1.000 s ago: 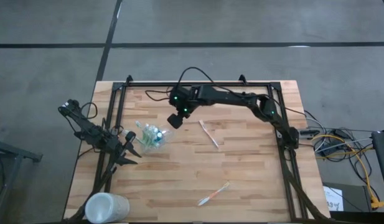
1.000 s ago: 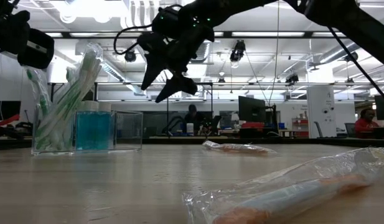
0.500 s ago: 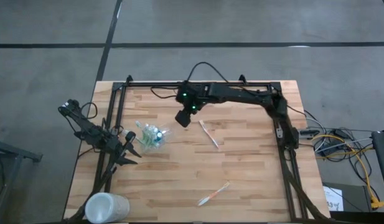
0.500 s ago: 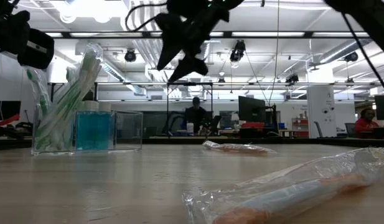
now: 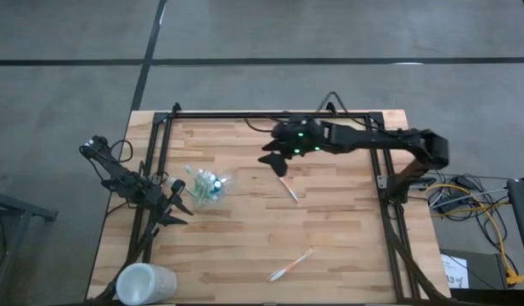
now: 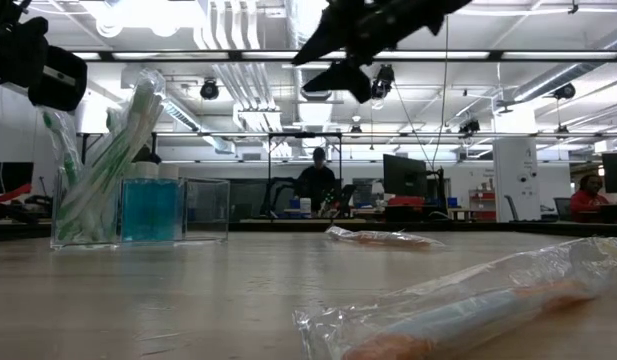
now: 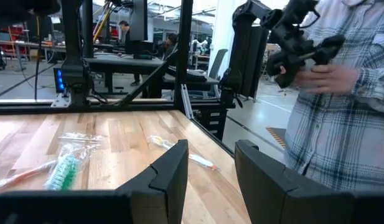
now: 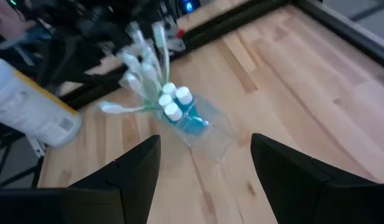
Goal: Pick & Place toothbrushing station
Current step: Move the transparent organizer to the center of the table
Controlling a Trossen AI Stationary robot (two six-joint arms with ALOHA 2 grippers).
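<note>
One wrapped toothbrush half cut off, blurred.

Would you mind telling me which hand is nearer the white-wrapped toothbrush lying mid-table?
The right. The right hand hovers open just beside the wrapped toothbrush, while the left hand waits open at the table's left edge, beyond the clear holder.

Your right arm stretches in from 3 o'clock, right gripper hanging up in the air around 12, jaws spread wide, holding nothing. Left gripper sits at 9, jaws parted, empty too.
</note>
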